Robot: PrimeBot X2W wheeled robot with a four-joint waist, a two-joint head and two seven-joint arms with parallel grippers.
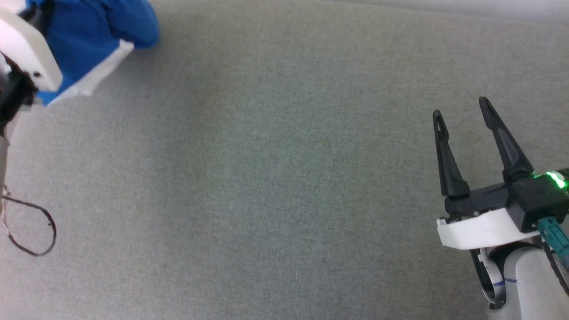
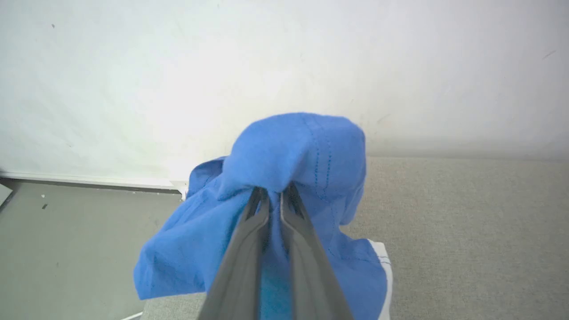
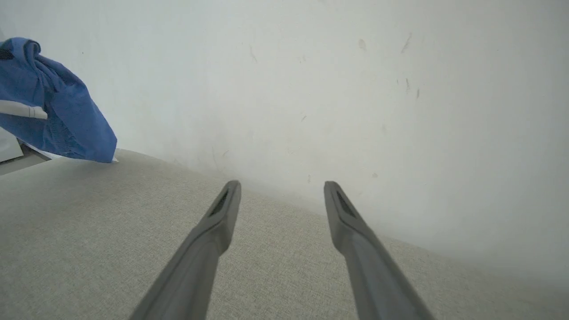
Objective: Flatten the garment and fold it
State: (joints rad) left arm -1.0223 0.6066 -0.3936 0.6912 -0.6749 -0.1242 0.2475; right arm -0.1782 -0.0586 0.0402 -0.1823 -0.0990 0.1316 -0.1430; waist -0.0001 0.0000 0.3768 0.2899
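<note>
Head view: garment (image 1: 91,42) upper left (black cable (image 1: 54,227) lower left).

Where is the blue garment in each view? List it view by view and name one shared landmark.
Head view: the garment, top left corner.
Left wrist view: the garment, centre, bunched over the tips of the shut left gripper.
Right wrist view: the garment, upper left edge, before the white wall.
Shared landmark: the grey cloth surface, seen in all three.

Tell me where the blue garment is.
The blue garment is bunched at the head view's upper left, pinched in the left gripper, far from the open right gripper.
</note>
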